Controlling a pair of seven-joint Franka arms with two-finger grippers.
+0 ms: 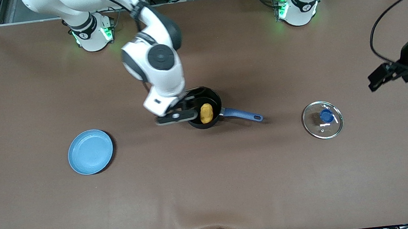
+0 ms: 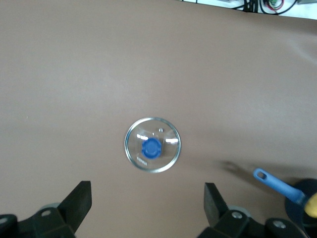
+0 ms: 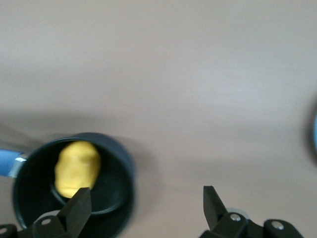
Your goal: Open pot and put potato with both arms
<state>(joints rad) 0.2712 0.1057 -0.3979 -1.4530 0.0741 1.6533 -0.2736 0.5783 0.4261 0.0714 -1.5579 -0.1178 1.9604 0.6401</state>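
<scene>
Front view: potato (image 1: 206, 113) in pot (image 1: 211, 95); lid (image 1: 322, 119) on table (image 1: 212, 190). Right end effector (image 3: 144, 210) wide over pot rim; left end effector (image 2: 147, 204) wide above lid.

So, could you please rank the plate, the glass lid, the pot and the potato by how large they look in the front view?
1. The plate, clearly largest.
2. The lid and the pot without its handle look about alike, and the right arm covers part of the pot, so I won't rank them.
3. The potato, smallest.
</scene>
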